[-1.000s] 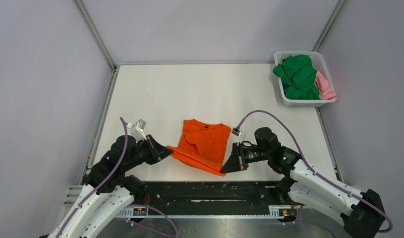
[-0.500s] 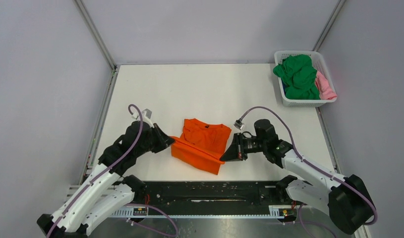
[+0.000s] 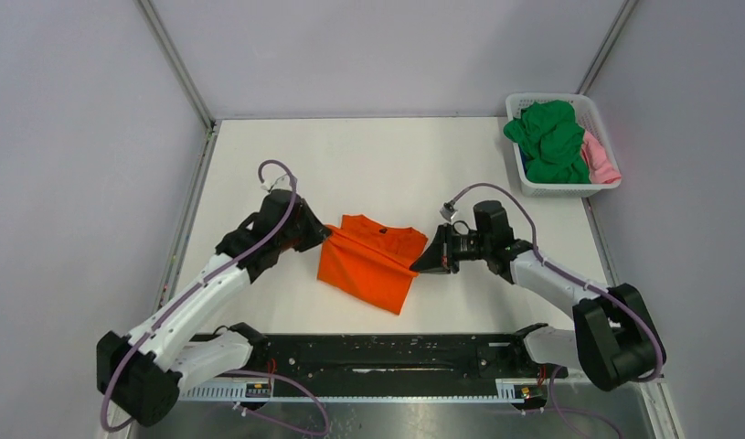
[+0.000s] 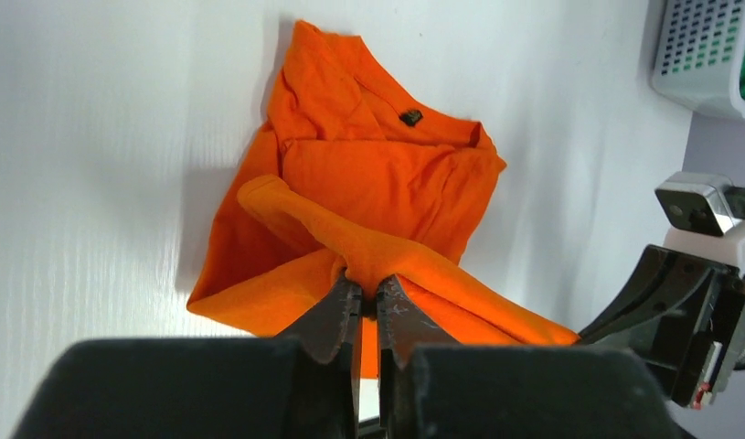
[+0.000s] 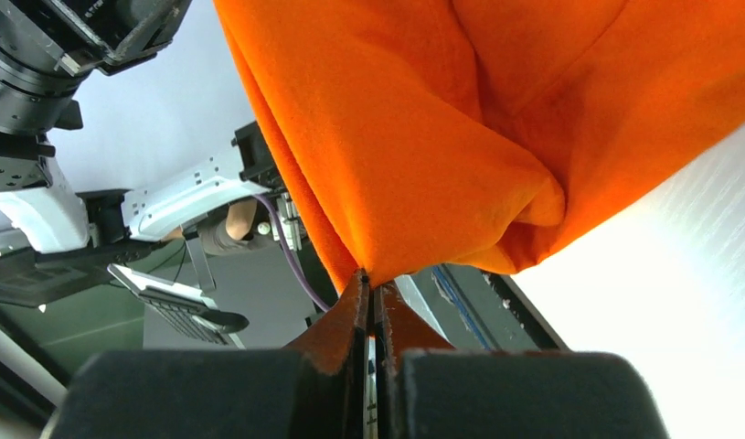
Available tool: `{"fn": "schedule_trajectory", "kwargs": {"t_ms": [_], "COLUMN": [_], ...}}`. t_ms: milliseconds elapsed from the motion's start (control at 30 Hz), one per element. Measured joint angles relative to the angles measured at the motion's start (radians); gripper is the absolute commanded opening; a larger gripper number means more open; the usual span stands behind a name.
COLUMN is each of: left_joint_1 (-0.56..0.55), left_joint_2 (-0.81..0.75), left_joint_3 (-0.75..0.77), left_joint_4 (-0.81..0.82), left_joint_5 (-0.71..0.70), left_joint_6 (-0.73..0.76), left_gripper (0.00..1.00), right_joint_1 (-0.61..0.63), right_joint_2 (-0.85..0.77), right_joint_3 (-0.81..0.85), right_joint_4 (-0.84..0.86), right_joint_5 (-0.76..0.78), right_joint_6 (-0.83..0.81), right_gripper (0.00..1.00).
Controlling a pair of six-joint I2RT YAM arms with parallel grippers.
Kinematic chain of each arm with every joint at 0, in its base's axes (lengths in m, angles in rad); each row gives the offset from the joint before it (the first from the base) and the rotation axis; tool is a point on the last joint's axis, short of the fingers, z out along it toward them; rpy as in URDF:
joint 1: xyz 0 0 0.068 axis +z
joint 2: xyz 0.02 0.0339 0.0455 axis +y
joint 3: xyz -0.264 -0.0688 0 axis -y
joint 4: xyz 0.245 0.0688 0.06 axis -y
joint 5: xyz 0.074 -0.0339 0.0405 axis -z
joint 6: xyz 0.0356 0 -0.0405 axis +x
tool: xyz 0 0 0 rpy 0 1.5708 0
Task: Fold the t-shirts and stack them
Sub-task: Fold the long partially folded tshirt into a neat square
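1. Now, the orange t-shirt (image 3: 368, 265) sits mid-table, near the arms. Its near hem is raised off the white table (image 3: 387, 165) and strung between the two grippers.
2. Left gripper (image 4: 368, 291): jaws pinched nearly together on a bunched roll of that hem, at the shirt's left edge.
3. Right gripper (image 5: 368, 279): jaws closed to a sliver on a gathered corner of cloth on the right side, with fabric draping away from it.
4. The collar end lies flat on the table, label showing. It looks half-folded, though the layers underneath are hard to read.
5. This is light, limp cloth, likely to sag and crease wherever it's unsupported, so holds belong at the hem corners, level and taut.
6. A green t-shirt (image 3: 551, 137) and a pink t-shirt (image 3: 601, 160) lie heaped in the white basket (image 3: 556, 190) at the far right corner, side by side.
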Motion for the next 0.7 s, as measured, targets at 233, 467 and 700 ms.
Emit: {"fn": "schedule_trajectory", "kwargs": {"t_ms": [233, 467, 700], "left_joint_1": [0.074, 0.105, 0.146], "left_joint_2": [0.189, 0.397, 0.614], "left_joint_3": [0.048, 0.132, 0.235], "left_joint_4": [0.093, 0.154, 0.194], "left_joint_5": [0.054, 0.084, 0.117], "left_joint_6": [0.019, 0.037, 0.063], "left_gripper": [0.00, 0.00, 0.70], "right_joint_1": [-0.063, -0.126, -0.176], "right_joint_2": [0.142, 0.310, 0.496], "right_joint_3": [0.056, 0.107, 0.191], "right_joint_4": [0.056, 0.102, 0.177], "right_joint_5": [-0.027, -0.030, 0.027], "right_joint_6": [-0.005, 0.002, 0.060], "right_gripper": [0.00, 0.04, 0.56]}}
